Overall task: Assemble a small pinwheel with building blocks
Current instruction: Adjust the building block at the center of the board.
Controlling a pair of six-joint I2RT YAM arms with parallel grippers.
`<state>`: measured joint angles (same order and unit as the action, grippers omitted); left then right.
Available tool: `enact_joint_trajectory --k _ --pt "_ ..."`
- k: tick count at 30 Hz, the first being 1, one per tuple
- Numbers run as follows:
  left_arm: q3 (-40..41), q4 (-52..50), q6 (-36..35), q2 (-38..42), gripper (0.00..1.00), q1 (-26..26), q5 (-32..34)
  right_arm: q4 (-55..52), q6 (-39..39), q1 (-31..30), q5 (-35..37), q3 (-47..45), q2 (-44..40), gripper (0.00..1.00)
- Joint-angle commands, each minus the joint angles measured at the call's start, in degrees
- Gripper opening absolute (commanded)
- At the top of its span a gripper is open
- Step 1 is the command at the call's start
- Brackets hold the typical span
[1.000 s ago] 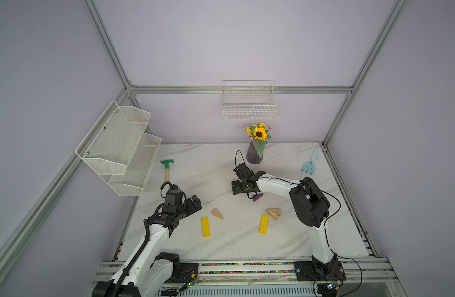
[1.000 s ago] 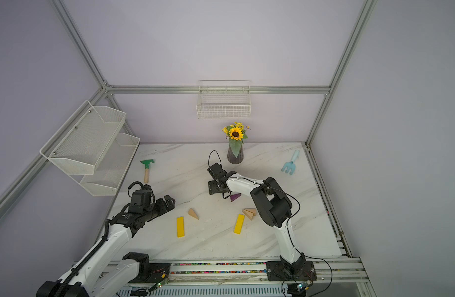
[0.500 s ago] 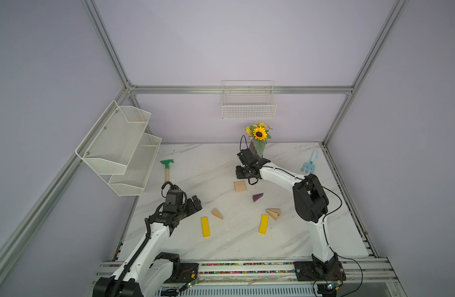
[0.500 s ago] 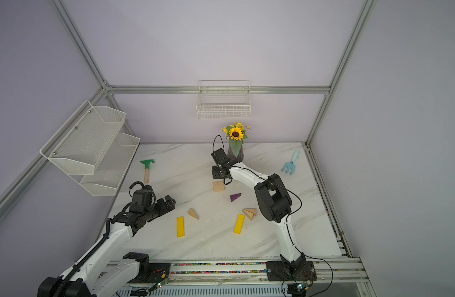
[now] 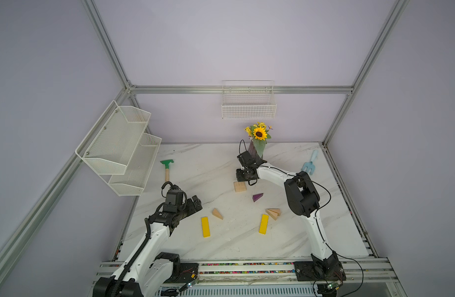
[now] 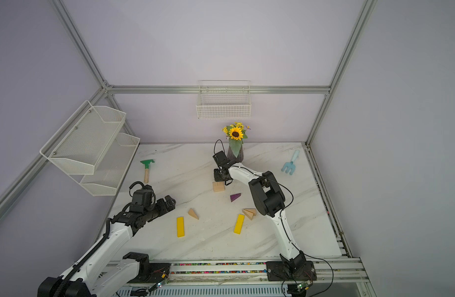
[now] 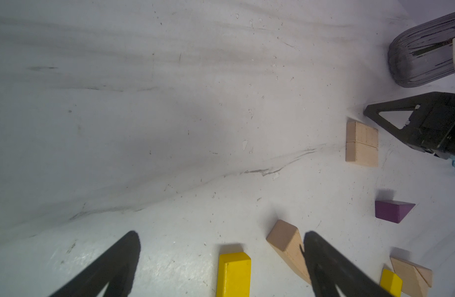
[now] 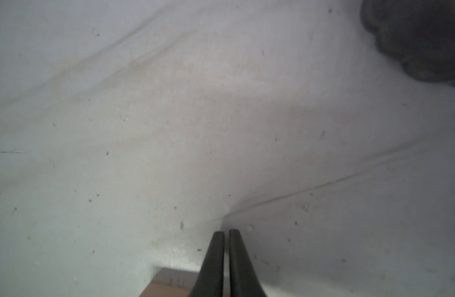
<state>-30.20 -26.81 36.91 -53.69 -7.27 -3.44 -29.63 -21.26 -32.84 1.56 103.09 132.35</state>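
Observation:
The building blocks lie apart on the marble table (image 5: 311, 231), and no pinwheel is in view. Two plain rectangular blocks (image 5: 240, 187) (image 6: 218, 187) (image 7: 361, 144) sit side by side as a square. My right gripper (image 5: 239, 179) (image 8: 226, 231) hangs just behind them, shut and empty. A purple wedge (image 5: 257, 197) (image 6: 235, 197) lies in front of them. Nearer the front are a single wood wedge (image 5: 217, 214) (image 7: 285, 241), two touching wedges (image 5: 273, 213) and two yellow bars (image 5: 205, 226) (image 5: 264, 224). My left gripper (image 5: 196, 201) (image 7: 221, 239) is open, left of the single wedge.
A sunflower vase (image 5: 257, 149) stands right behind the right gripper. A green toy hoe (image 5: 167, 167) lies at the back left and a light blue rake (image 5: 310, 163) at the back right. Wire shelves (image 5: 123, 149) hang on the left wall, a wire basket (image 5: 249, 102) on the back wall.
My right gripper has let go of the plain blocks, pulled back toward the vase and shut. The blocks now show in front of it. The left arm has not moved.

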Motion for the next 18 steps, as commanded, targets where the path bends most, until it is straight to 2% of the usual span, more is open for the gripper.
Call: enact_joint_trajectory --k 1,18 --pt "-0.7 1.8 1.0 0.1 1.00 -0.4 -0.7 0.2 0.9 -0.1 -0.9 -2.0 -2.2 0.12" --pt "0.3 2.2 1.7 0.4 1.00 -0.3 -1.4 -0.3 2.0 -1.1 -1.0 -2.1 -2.8 0.12"
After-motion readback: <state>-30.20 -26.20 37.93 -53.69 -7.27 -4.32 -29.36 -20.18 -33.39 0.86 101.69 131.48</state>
